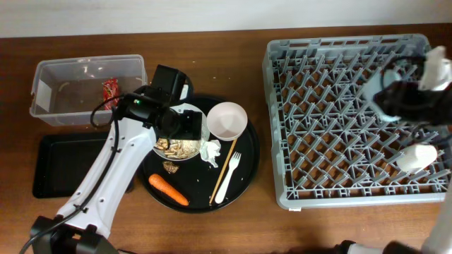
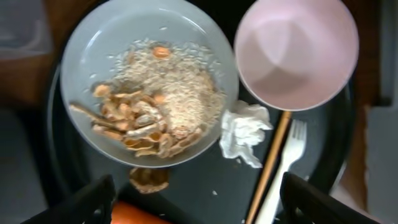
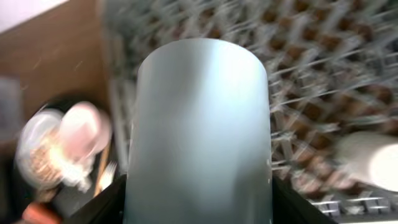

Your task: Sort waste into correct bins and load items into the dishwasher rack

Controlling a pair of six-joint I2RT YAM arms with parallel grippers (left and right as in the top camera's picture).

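My left gripper [image 2: 199, 208] is open and empty, hovering over the pale grey plate [image 2: 93, 56] of rice-and-nut scraps [image 2: 161, 106] on the round black tray. Beside the plate lie the white bowl [image 2: 296, 53], crumpled tissue [image 2: 245, 134], chopsticks [image 2: 268, 168], fork [image 2: 289, 162], brown morsel [image 2: 149, 178] and carrot [image 2: 134, 214]. My right gripper [image 3: 199, 199] is shut on the light-blue cup [image 3: 199, 124] above the dishwasher rack [image 1: 339, 127]. The cream cup [image 1: 417, 155] lies in the rack. The red wrapper [image 1: 110, 90] sits in the clear tub [image 1: 49, 106].
The shallow black rectangular tray [image 1: 63, 166] lies in front of the tub at the left. The round black tray [image 1: 247, 166] sits between the bins and the rack. The left arm [image 1: 113, 162] crosses over its left edge.
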